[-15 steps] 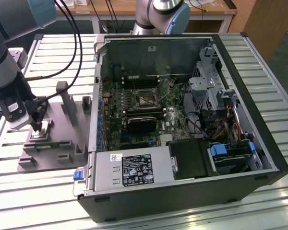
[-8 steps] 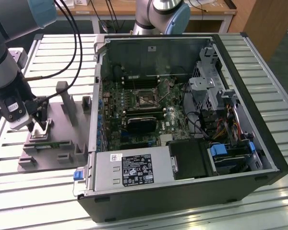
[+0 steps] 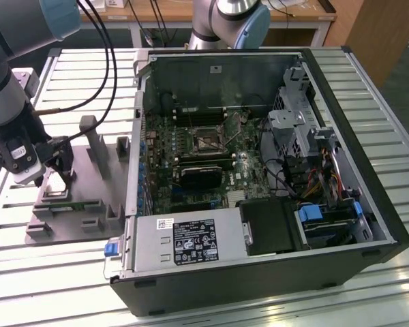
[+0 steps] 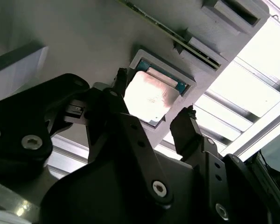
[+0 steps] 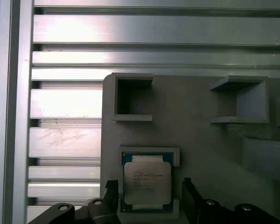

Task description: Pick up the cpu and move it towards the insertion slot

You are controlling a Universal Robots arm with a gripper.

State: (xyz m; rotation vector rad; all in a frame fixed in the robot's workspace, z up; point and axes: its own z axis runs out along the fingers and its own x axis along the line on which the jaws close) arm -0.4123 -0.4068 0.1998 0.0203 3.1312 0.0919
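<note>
The cpu [image 5: 147, 182], a small square chip with a silvery top, lies flat in a framed pocket of the grey fixture plate [image 3: 95, 153] at the exterior view's left. My gripper [image 5: 149, 190] hangs just above it and is open. One black finger [image 5: 111, 192] stands on each side of the chip, and both are apart from its edges. The second wrist view shows the cpu [image 4: 149, 95] between the two fingertips [image 4: 184, 116]. The insertion slot [image 3: 208, 139], a shiny square frame with a dark centre, sits on the motherboard inside the open computer case.
The grey fixture plate carries upright blocks [image 3: 92, 139] and empty pockets [image 5: 130, 98] close to the gripper. The open computer case [image 3: 354, 225] has tall walls, cables and a drive cage. A slatted aluminium table [image 3: 41, 272] lies underneath. A second arm's base [image 3: 228, 20] stands behind the case.
</note>
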